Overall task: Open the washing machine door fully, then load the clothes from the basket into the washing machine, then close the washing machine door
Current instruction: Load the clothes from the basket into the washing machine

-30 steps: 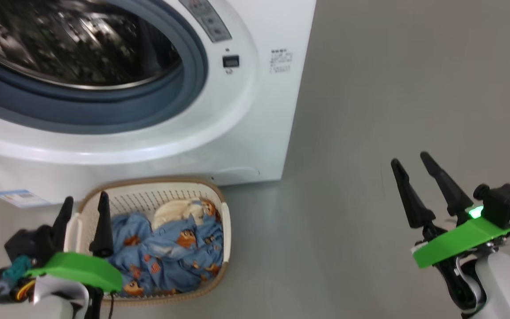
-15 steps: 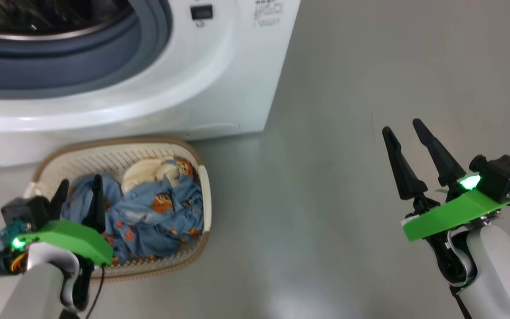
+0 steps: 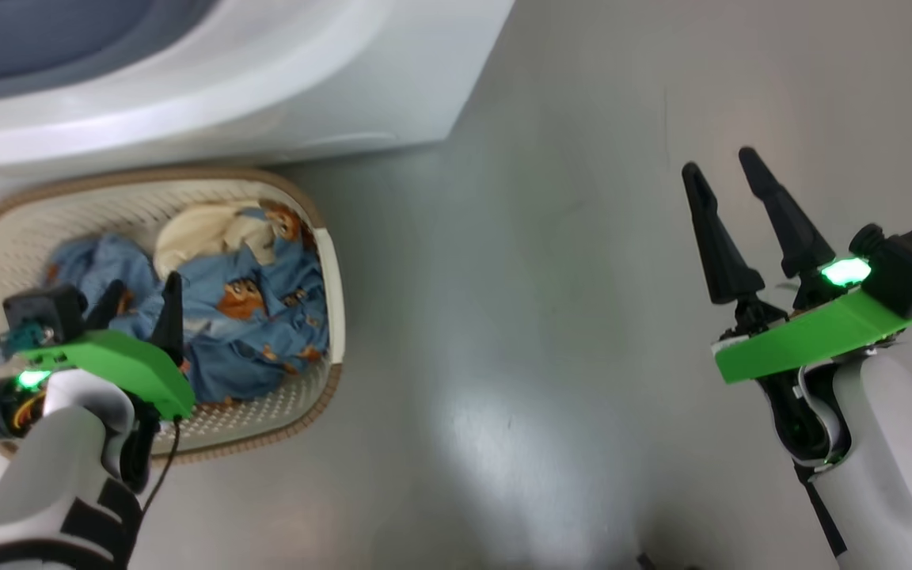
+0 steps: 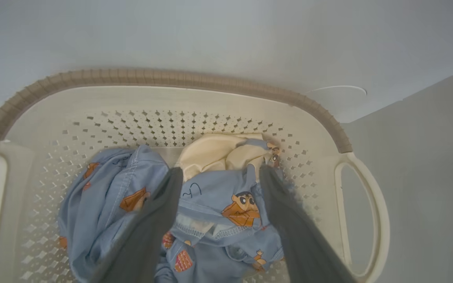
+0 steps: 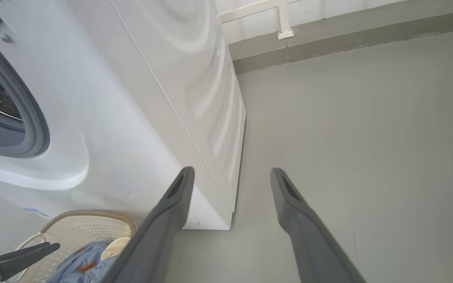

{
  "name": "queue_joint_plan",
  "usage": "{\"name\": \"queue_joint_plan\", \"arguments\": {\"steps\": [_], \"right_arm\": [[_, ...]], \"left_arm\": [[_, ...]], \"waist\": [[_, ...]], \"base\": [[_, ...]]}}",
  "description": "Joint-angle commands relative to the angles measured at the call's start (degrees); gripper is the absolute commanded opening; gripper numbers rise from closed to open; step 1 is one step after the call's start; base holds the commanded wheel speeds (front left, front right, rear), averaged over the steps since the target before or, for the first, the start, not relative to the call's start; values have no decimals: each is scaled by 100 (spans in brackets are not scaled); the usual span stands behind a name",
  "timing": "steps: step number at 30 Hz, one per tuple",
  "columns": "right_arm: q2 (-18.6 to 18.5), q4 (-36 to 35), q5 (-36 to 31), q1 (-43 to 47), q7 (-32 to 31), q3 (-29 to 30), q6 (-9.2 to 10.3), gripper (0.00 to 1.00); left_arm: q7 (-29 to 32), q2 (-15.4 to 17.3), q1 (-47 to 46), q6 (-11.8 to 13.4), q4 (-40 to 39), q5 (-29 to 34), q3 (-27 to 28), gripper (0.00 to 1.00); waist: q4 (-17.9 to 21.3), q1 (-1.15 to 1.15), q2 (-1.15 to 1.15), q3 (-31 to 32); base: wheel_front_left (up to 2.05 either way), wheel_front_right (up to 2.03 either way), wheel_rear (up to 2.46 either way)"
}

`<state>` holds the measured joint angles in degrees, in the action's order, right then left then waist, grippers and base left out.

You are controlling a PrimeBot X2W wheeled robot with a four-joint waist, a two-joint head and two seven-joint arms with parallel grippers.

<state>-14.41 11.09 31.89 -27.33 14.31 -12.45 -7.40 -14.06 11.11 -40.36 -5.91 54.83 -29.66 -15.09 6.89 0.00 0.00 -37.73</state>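
1. Hovering over the basket, the left gripper aimed its two dark fingers down at the clothes. Its jaws were spread wide and held nothing, apparently poised for a first grab at the blue fabric.
2. The basket sat on the floor just beside the foot of the washing machine, at about ten o'clock from the robot. That probably kept the carry to the drum short.
3. The right gripper, at two o'clock, hung fully open and empty above bare floor, seemingly kept clear.
4. The count was one machine, one basket with two side handles, two grippers and one cream cloth. The number of blue garments in the heap could not be told.
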Motion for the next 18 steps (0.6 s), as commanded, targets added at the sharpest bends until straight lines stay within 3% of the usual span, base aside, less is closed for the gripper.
{"name": "queue_joint_plan", "arguments": {"steps": [1, 18], "right_arm": [[18, -159, -29, 63, 68, -71, -9, 100], [351, -420, -40, -268, 69, -57, -9, 100]], "left_arm": [[-9, 202, -49, -22, 35, -5, 101, 100], [157, 426, -1169, -155, 1364, -84, -335, 100]], "waist": [[131, 0, 0, -328], [681, 0, 0, -1416]], "base": [[0, 0, 0], [0, 0, 0]]}}
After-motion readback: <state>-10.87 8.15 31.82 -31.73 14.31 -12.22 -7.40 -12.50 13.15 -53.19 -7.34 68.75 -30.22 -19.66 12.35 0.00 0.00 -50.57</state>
